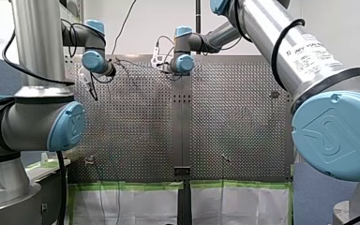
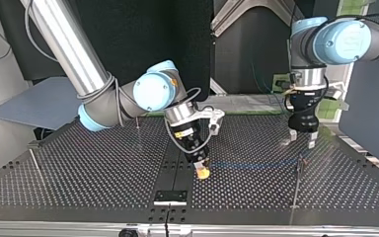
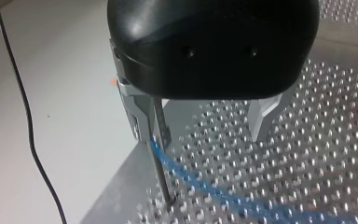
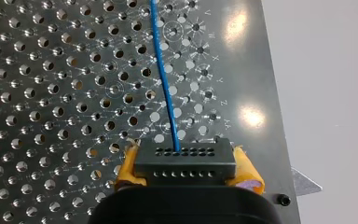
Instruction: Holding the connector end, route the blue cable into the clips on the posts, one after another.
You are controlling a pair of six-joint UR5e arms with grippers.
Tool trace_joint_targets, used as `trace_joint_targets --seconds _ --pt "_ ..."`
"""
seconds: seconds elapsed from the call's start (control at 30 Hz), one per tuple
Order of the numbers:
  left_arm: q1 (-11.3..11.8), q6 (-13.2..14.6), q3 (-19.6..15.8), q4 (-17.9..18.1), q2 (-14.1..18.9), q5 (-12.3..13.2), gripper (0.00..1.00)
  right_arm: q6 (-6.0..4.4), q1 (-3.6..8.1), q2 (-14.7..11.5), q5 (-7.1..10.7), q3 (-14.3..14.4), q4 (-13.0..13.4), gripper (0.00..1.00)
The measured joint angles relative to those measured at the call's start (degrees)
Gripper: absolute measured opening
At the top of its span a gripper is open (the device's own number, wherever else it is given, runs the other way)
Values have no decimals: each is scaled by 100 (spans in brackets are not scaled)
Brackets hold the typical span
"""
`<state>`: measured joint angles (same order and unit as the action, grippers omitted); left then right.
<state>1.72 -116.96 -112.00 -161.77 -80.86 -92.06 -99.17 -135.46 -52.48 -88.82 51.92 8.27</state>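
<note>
right wrist view: connector (image 4: 184,163) between yellow pads (image 4: 249,170) | top view: hidden

Perforated metal table (image 2: 89,173) with thin upright posts (image 2: 296,180), blue cable (image 4: 165,88) perhaps touching it.

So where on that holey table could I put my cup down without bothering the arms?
Bare table lies at the top view's left, between the thin post and the centre strip. Crowded: from my right gripper holding the connector, along the blue cable to the post by my left gripper.
</note>
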Motion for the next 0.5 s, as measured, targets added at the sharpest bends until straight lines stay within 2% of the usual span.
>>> trace_joint_targets --seconds 0.1,0.3,0.5 --pt "-106 17 -2 -160 138 -111 100 -1 0 3 3 1 0 0" --pt "-176 157 -4 -478 263 -298 100 0 -15 -1 4 1 -6 0" --pt "-231 341 -4 -775 336 -114 100 -4 -20 1 4 0 -8 0"
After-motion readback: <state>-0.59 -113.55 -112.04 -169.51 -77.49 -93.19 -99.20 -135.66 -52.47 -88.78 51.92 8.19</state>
